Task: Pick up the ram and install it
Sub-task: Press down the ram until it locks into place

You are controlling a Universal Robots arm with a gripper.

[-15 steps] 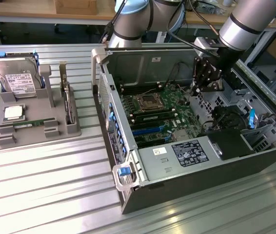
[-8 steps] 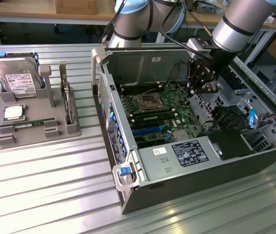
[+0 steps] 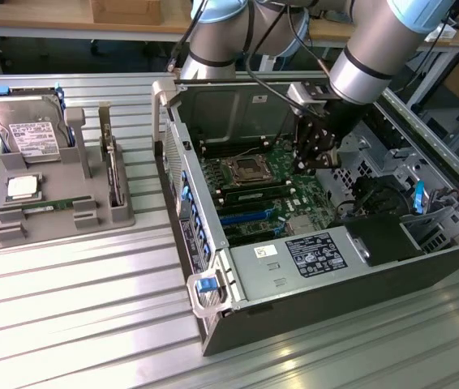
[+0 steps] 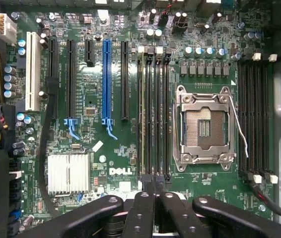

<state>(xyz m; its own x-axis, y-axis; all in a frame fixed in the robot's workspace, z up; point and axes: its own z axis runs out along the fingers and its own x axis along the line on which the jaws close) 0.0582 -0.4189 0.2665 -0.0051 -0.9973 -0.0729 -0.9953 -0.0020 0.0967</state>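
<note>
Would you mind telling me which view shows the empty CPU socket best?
The wrist view: it looks straight down on the CPU socket, showing its metal frame and contact field. The exterior view shows the socket small and at an angle, inside the open case.

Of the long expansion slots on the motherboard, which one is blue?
The blue slot is the one with dark slots on both sides: two between it and the white slot, one toward the memory slots.

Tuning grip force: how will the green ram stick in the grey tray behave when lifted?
The ram is a thin, flat board: probably stiff and light, yet fragile if bent. It lies low in a slot of the grey tray, so its narrow edges likely offer little grip and may slip.
</note>
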